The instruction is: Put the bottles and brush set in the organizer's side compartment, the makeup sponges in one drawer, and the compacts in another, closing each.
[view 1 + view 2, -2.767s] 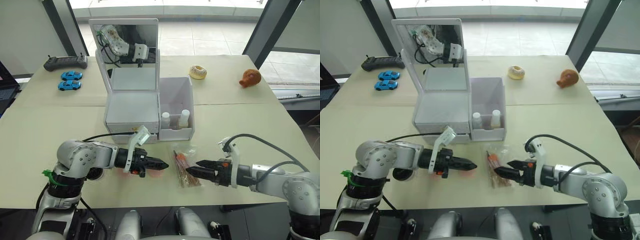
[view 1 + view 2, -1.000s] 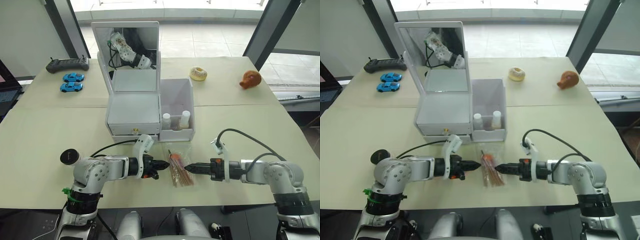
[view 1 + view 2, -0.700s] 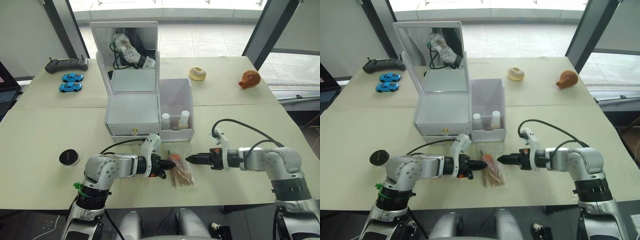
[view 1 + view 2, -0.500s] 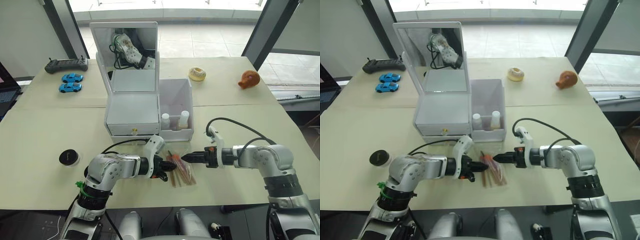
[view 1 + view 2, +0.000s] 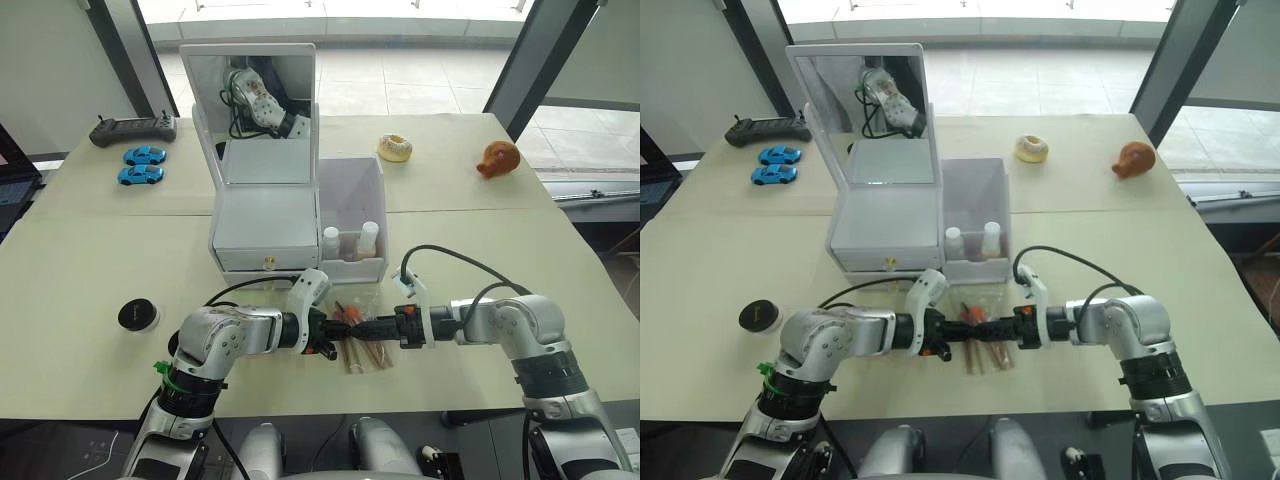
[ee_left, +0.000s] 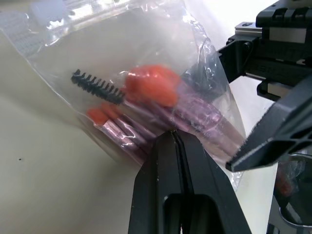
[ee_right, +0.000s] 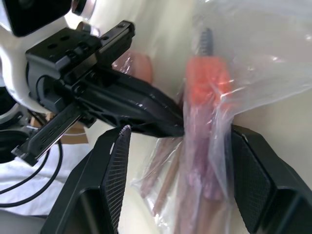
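The left gripper (image 5: 338, 336), its black fingers pressed together, pinched one edge of the clear plastic pouch of orange-tipped makeup brushes (image 5: 361, 338), apparently pinning it so the other arm could take it. The right gripper (image 7: 178, 146) had its fingers partly open on either side of the pouch, not yet gripping. The pouch lay on the beige table (image 5: 90, 270) just in front of the white organizer's translucent open-top side compartment (image 5: 352, 215), where two white-capped bottles (image 5: 350, 241) already stood. One round black compact (image 5: 137, 315) sat well apart
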